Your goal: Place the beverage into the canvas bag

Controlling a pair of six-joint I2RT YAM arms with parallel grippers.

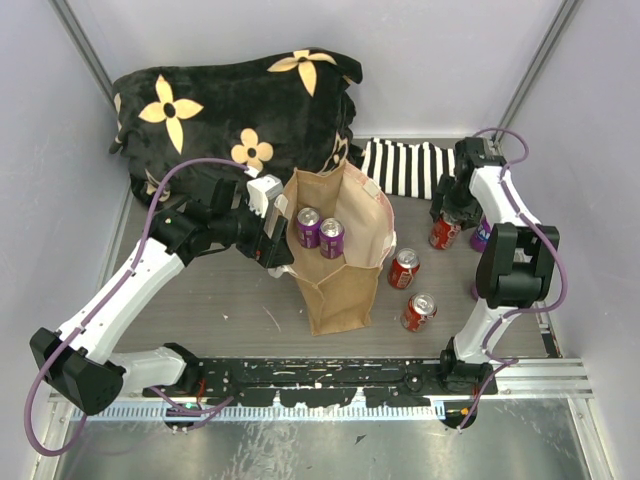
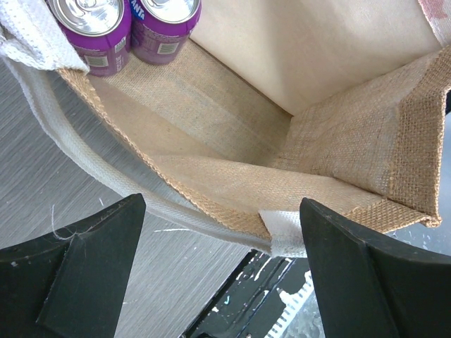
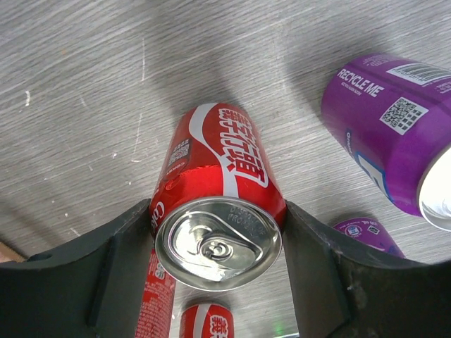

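The tan canvas bag (image 1: 338, 275) stands upright in the middle of the table, its mouth open, with two purple cans (image 1: 319, 231) inside. My left gripper (image 1: 279, 228) is at the bag's left rim. In the left wrist view its jaws (image 2: 222, 205) are open wide around the bag's rim (image 2: 232, 186) and cream handle (image 2: 106, 179). My right gripper (image 1: 447, 212) is at the back right, shut on an upright red cola can (image 1: 444, 233). In the right wrist view both fingers (image 3: 313, 260) press the sides of the red can (image 3: 220, 197).
Two more red cans (image 1: 403, 268) (image 1: 419, 311) stand to the right of the bag. A purple can (image 1: 482, 236) stands near the right arm and shows in the right wrist view (image 3: 391, 127). A striped cloth (image 1: 405, 166) and a black flowered blanket (image 1: 230, 100) lie at the back.
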